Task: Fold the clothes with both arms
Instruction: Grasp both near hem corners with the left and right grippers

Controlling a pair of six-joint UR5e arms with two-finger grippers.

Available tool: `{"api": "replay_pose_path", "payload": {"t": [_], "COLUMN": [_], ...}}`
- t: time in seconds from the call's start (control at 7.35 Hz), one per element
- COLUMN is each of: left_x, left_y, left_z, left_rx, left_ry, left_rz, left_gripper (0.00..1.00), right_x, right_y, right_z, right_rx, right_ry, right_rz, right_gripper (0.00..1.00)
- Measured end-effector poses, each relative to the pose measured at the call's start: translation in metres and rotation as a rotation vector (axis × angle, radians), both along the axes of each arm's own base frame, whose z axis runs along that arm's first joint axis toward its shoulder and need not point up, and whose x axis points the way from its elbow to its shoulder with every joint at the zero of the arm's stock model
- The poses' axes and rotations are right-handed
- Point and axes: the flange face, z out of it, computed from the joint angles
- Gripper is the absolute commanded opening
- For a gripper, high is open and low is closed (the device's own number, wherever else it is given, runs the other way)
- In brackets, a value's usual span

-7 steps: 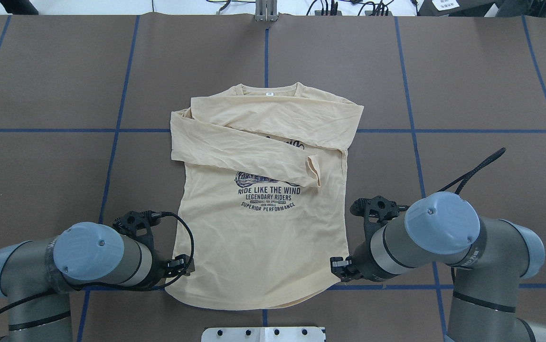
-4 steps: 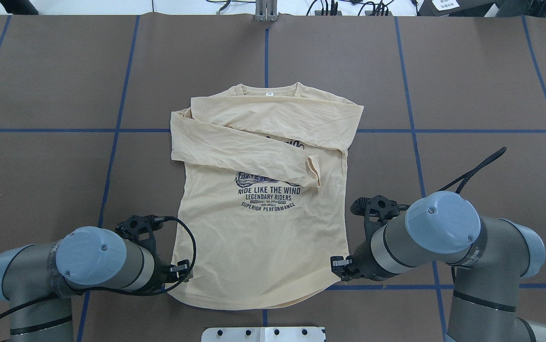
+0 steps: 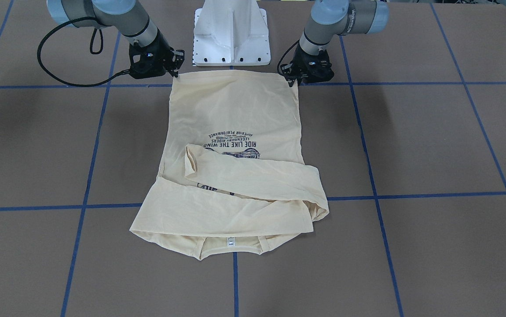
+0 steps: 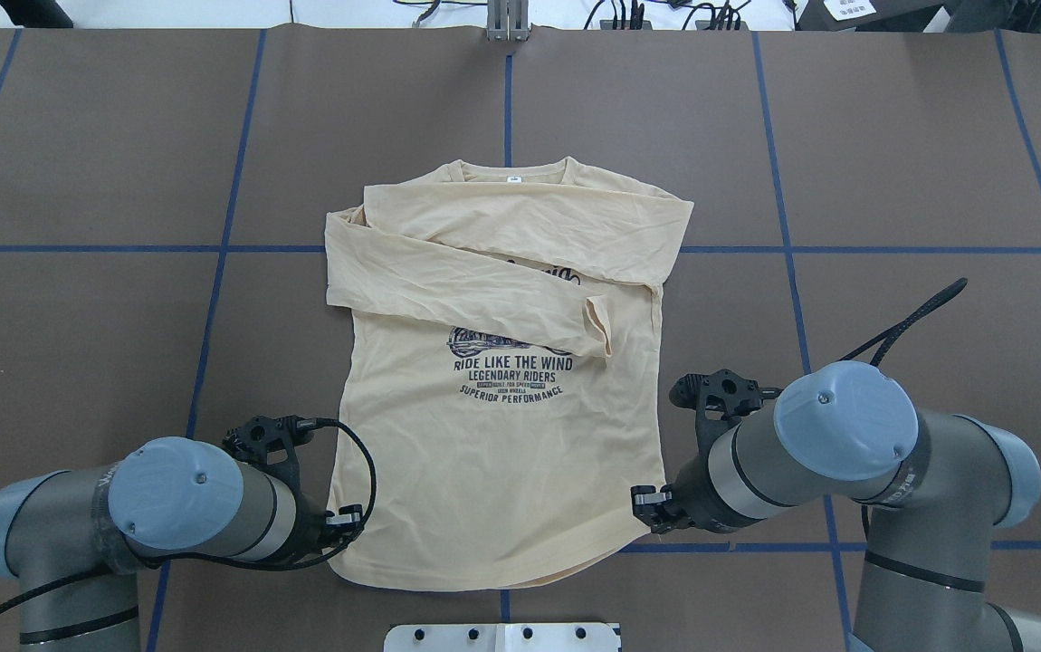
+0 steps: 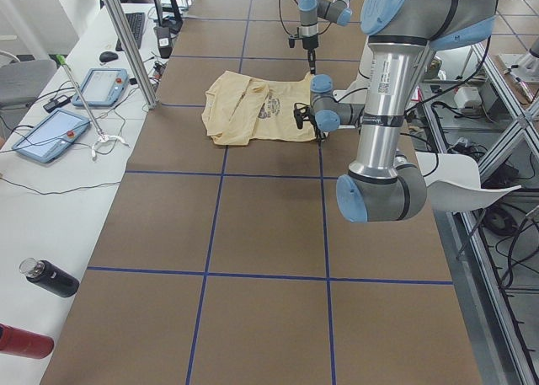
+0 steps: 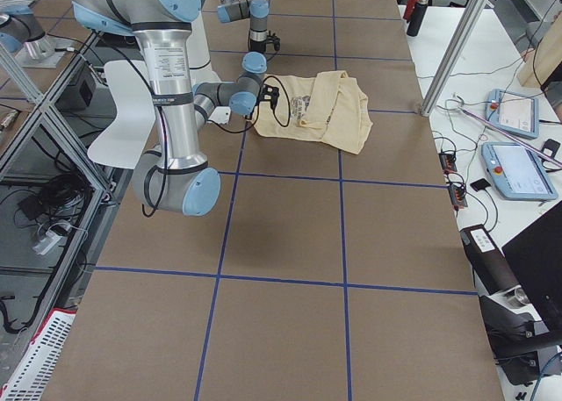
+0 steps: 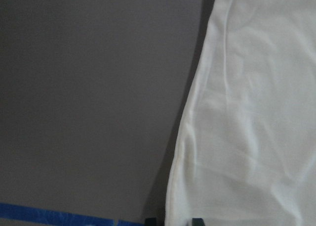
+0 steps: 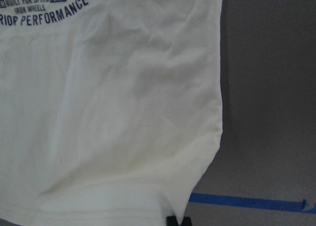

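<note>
The cream-yellow shirt (image 4: 502,453) lies flat on the brown table, print up, both sleeves folded across the chest and collar away from the robot. My left gripper (image 4: 346,527) is low at the hem's left corner. In the left wrist view its fingertips (image 7: 152,221) stand apart, open, straddling the shirt's side edge (image 7: 180,152). My right gripper (image 4: 645,509) sits at the hem's right corner; in its wrist view the tips (image 8: 171,221) are close together, shut on the hem (image 8: 148,206). From the front both grippers (image 3: 295,79) (image 3: 174,72) meet the hem corners.
The white pedestal base (image 3: 231,31) stands just behind the hem. Blue tape lines (image 4: 222,249) grid the table. A side bench with tablets (image 5: 50,136) and a black bottle (image 5: 50,277) runs along the table's far side, with a metal pole (image 5: 126,40).
My left arm has moved only slightly, its gripper now closing at the shirt's left hem corner. The right arm has barely moved.
</note>
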Motion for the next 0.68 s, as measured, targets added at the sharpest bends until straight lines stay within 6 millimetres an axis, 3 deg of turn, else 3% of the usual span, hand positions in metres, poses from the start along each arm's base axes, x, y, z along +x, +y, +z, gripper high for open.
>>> {"api": "replay_pose_path", "payload": {"t": [0.68], "left_x": [-0.022], "left_y": [0.016], "left_z": [-0.026], "left_rx": [-0.013], "left_ry": [-0.075], "left_rz": [0.024], "left_gripper": [0.00], "right_x": [0.011], "right_y": [-0.002], "right_z": [-0.003], "right_rx": [-0.025], "right_ry": [-0.018], "right_rz": [-0.032], "right_gripper": [0.00]}}
